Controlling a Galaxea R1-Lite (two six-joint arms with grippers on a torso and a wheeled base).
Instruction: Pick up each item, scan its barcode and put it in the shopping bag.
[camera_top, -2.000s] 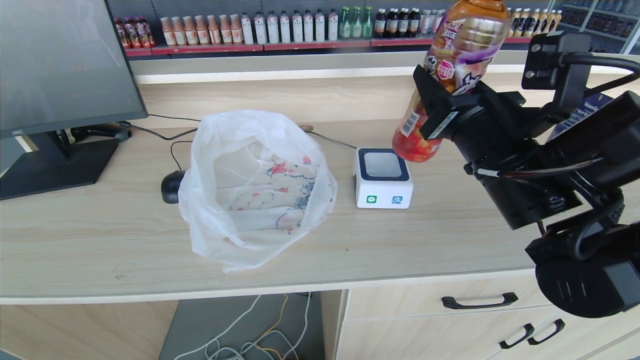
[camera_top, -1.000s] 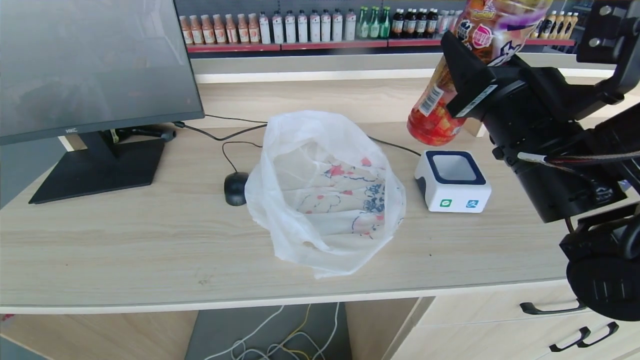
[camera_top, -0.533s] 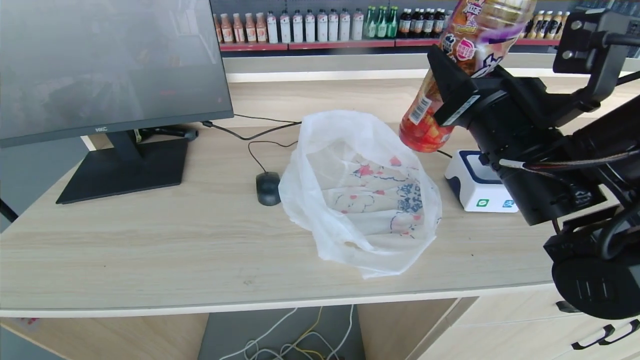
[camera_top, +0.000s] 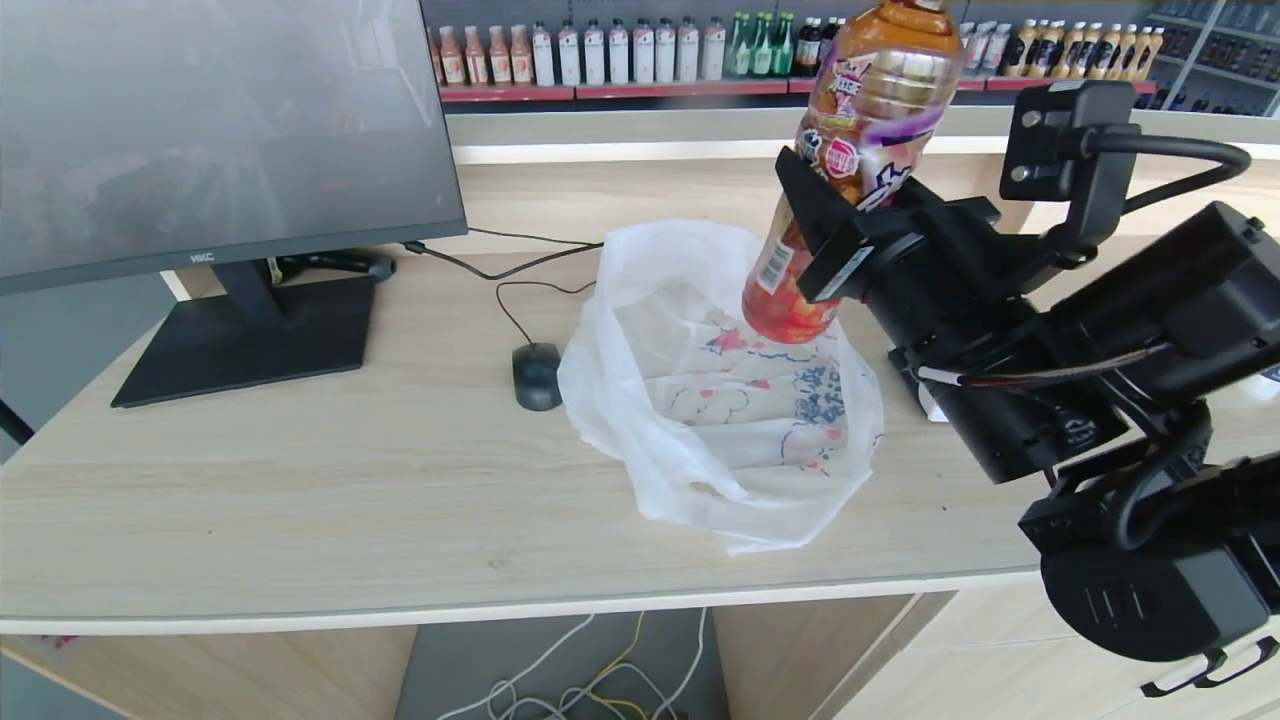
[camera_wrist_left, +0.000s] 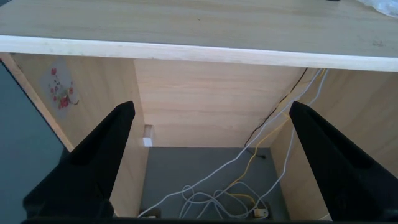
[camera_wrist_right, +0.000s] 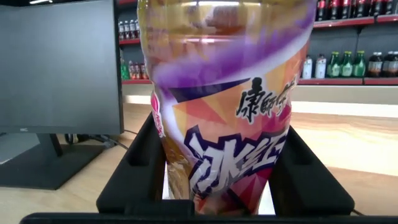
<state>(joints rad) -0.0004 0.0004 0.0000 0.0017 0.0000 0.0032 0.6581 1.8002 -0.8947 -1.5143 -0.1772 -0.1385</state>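
The right gripper is clamped round a tilted drink bottle, its base over the open mouth of the white shopping bag on the counter. The left gripper hangs low before the counter's front edge, fingers wide apart.

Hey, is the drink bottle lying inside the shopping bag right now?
No, the right claw holds the bottle upright in the air over the shopping bag.

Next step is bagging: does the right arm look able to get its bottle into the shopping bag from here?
Probably yes: the right claw holds the bottle above the open shopping bag, with nothing between them.
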